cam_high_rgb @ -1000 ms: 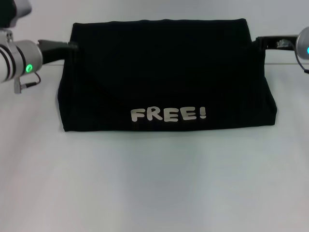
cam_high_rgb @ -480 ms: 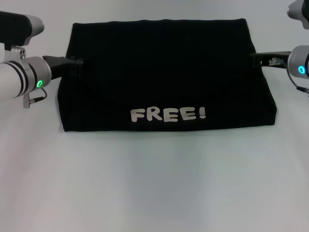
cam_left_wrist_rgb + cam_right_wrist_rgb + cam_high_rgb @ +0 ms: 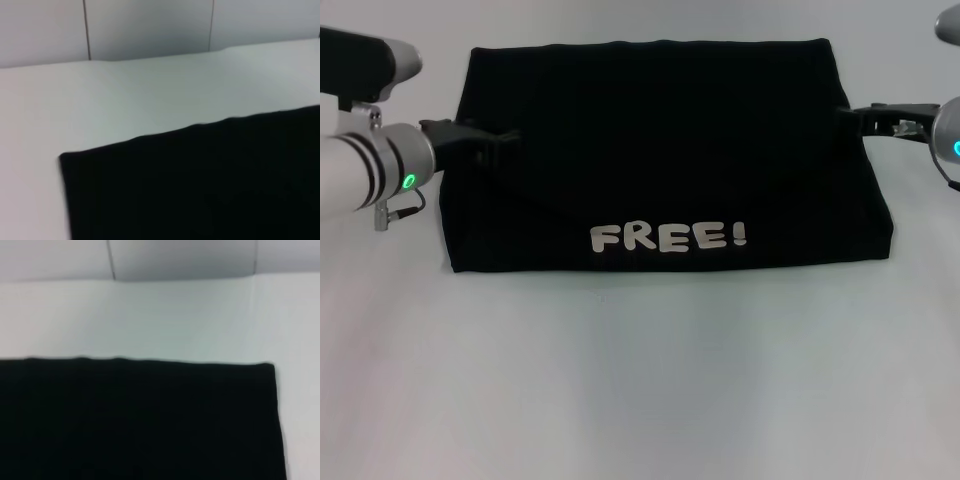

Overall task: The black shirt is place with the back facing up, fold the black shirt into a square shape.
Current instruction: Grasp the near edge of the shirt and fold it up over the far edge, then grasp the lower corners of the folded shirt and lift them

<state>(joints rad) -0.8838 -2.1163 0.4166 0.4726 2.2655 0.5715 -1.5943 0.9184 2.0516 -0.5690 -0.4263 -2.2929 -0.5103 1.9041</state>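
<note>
Left hand (image 3: pixel 505 137): over the shirt's left edge, reaching inward; whether it grips, I cannot tell.
Black shirt (image 3: pixel 660 160): flat on the white desk (image 3: pixel 640 380), long axis left-right, lettering near.
Right hand (image 3: pixel 850 116): at the right edge; grip unclear.
Nearer: likely both equally.

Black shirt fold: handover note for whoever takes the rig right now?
Left gripper: at the black shirt's left edge, tip over the cloth.
Right gripper: at the shirt's right edge.
Shirt: flat on the white table, folded into a wide rectangle, FREE! lettering up along the near edge.
Done: the folds so far.
Left: fold the sides in to make a square.
</note>
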